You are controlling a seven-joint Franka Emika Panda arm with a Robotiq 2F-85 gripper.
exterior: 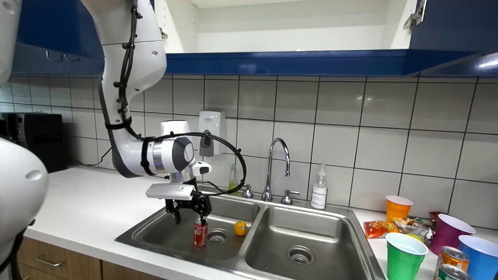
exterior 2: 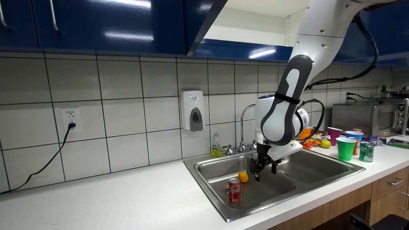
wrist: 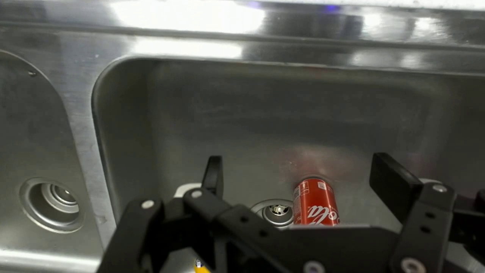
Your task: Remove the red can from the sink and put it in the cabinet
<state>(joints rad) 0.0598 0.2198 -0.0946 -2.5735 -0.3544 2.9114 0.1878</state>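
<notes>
Over the sink (exterior: 303, 221), we see the gripper (exterior: 190, 221) spread wide, grasping nothing, presumably to straddle the upright red can (exterior 2: 234, 193).

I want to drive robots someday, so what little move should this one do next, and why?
I'd probably slide the open gripper a bit sideways until it's right over the red can. In an exterior view it hangs over the sink, where the can stands upright, but off to one side and holding nothing, so going straight down now might miss.
</notes>
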